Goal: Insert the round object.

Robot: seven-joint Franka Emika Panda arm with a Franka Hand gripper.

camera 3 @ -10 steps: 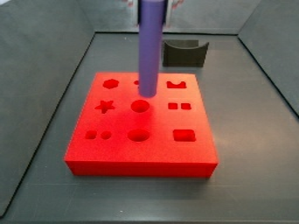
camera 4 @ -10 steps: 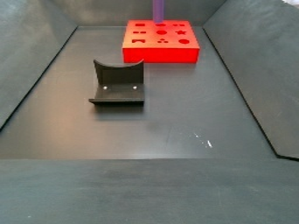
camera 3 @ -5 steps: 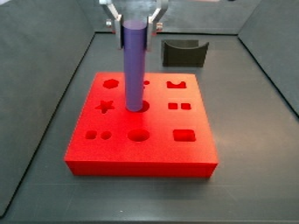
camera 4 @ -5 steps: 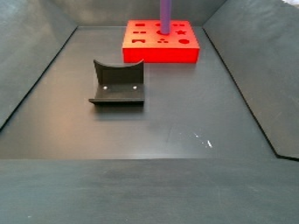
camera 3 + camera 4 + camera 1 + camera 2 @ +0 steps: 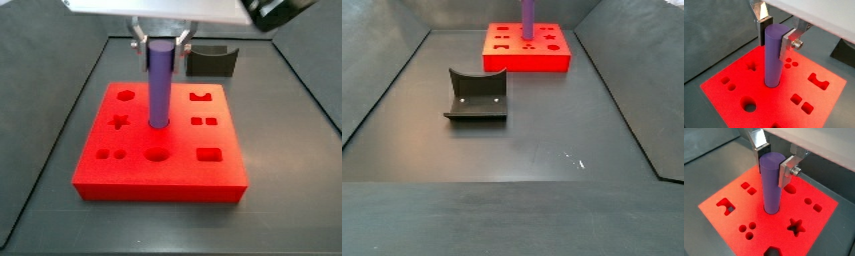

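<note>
The purple rod (image 5: 159,85) stands upright with its lower end in the round middle hole of the red block (image 5: 160,182). My gripper (image 5: 160,38) is above the block and shut on the rod's upper end. In both wrist views the silver fingers clamp the rod (image 5: 774,60) (image 5: 771,185) from both sides, at the gripper (image 5: 776,35) (image 5: 774,162). The block (image 5: 741,75) (image 5: 821,220) shows several other shaped holes around the rod. In a side view the rod (image 5: 528,20) rises from the block (image 5: 529,63) at the far end of the floor; the gripper is out of that frame.
The fixture (image 5: 476,95) stands on the dark floor apart from the block, and behind the block in a side view (image 5: 211,60). Dark sloping walls enclose the floor on all sides.
The gripper has lowered the rod into the middle round hole; the rod's top now sits lower.
</note>
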